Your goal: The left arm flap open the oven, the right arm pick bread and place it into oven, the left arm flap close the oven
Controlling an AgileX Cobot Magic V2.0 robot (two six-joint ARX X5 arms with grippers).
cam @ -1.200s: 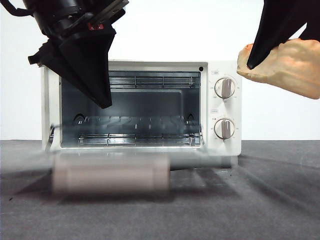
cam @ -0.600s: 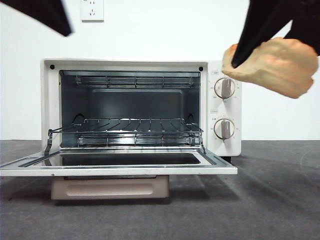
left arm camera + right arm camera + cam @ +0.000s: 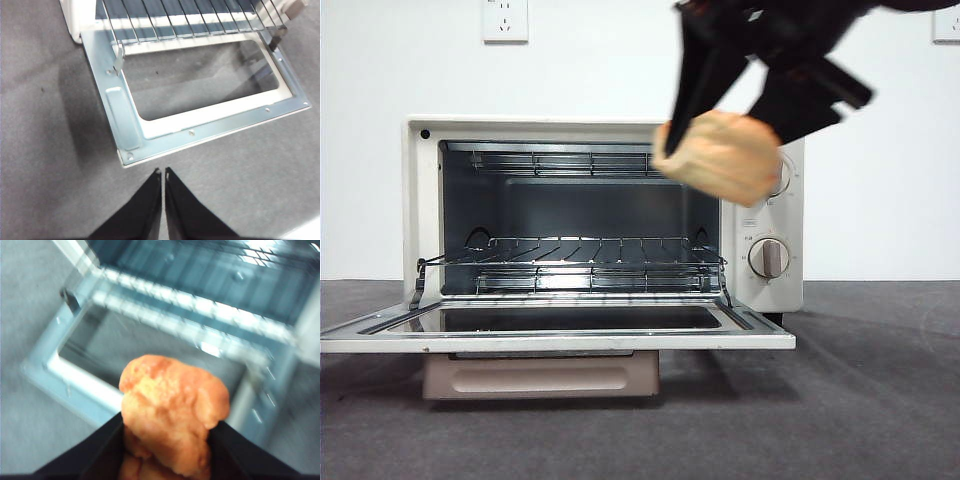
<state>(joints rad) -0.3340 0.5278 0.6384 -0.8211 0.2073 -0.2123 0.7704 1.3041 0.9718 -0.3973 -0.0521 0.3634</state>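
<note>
The cream-white oven (image 3: 765,300) stands on the table with its door (image 3: 555,338) folded down flat and the wire rack (image 3: 570,265) showing inside. My right gripper (image 3: 735,115) comes in from the upper right, shut on the golden-orange bread (image 3: 720,158), and holds it in the air before the oven's upper right corner. In the right wrist view the bread (image 3: 170,410) sits between the jaws above the open door (image 3: 55,370). My left gripper (image 3: 163,172) is shut and empty, above the table off the door's (image 3: 200,132) outer edge; it is out of the front view.
The oven's lower knob (image 3: 767,257) shows; the upper one is partly hidden behind the bread. The beige handle (image 3: 540,375) hangs under the open door. A wall socket (image 3: 505,18) is on the white wall. Grey table surface (image 3: 860,400) lies to the right.
The door dropped fully open and my left gripper rose out of the front view. My right gripper carried the bread leftward from the far right to in front of the oven's upper right.
</note>
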